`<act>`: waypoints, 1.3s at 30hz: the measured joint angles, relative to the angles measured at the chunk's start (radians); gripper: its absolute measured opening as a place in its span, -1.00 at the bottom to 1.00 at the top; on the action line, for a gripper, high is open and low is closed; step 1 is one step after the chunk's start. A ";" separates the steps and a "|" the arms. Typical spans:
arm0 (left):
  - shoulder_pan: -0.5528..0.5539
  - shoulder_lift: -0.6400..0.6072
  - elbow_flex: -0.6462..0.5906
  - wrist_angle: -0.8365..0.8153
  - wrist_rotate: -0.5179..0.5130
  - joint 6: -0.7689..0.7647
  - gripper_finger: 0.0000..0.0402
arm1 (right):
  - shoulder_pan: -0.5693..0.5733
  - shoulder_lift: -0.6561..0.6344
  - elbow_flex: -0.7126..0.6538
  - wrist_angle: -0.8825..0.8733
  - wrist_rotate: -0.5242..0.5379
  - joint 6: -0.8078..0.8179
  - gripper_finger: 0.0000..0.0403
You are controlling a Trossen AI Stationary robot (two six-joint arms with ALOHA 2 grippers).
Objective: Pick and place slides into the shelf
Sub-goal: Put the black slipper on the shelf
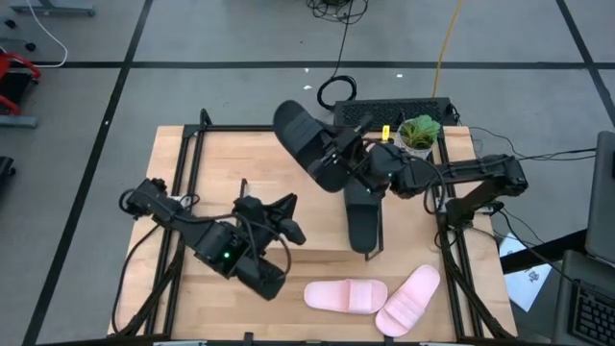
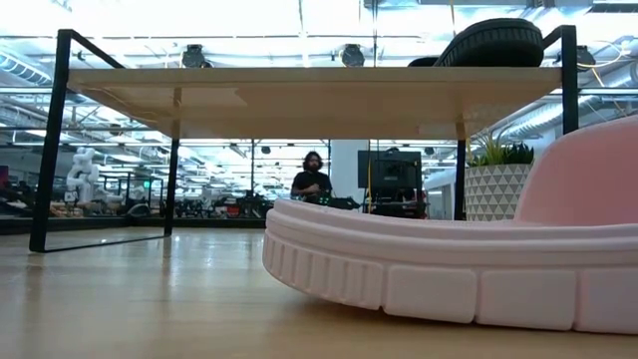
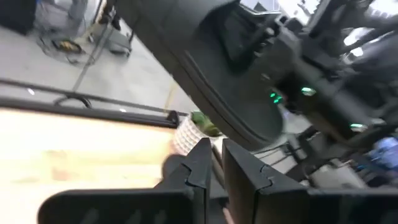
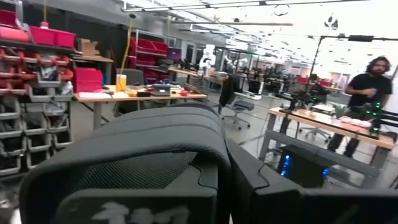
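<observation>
My right gripper (image 1: 338, 159) is shut on one black slide (image 1: 307, 144) and holds it in the air over the far part of the shelf (image 1: 221, 163). The left wrist view shows that slide's side edge and strap. The other black slide (image 1: 363, 216) lies flat on the shelf's top board (image 2: 299, 85), at its right side. Two pink slides (image 1: 346, 295) (image 1: 408, 300) lie soles down on the table at the near right. My left gripper (image 1: 291, 219) hovers over the middle of the shelf, shut and with nothing in it (image 3: 214, 168). My right gripper pinches the black slide between its two fingers at the strap's edge (image 4: 214, 146); the fingers (image 4: 261, 183) themselves hide the exact spot. They come at it about level, from the table's right side. The slide is lifted clear of the shelf and tilted.
A potted plant (image 1: 419, 133) in a white pot (image 2: 498, 194) stands at the shelf's far right corner. A black box (image 1: 394, 111) lies behind it. A person (image 2: 312, 178) stands at a bench beyond the table. There is bare board on the shelf's left half (image 1: 211, 192).
</observation>
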 joint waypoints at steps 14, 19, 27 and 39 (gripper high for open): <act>-0.003 0.074 -0.001 0.116 -0.190 -0.311 -0.81 | 0.005 0.000 0.000 0.038 -0.106 0.054 -1.00; 0.002 0.072 0.000 0.190 -0.213 -0.250 -0.81 | 0.005 0.000 0.000 0.033 -0.105 0.026 -1.00; 0.023 0.072 0.000 0.320 -0.109 -0.124 -0.76 | 0.004 0.000 0.000 0.030 -0.105 0.006 -1.00; 0.091 0.091 0.001 0.398 -0.006 -0.161 -0.09 | 0.004 0.000 0.000 0.038 -0.129 -0.026 -1.00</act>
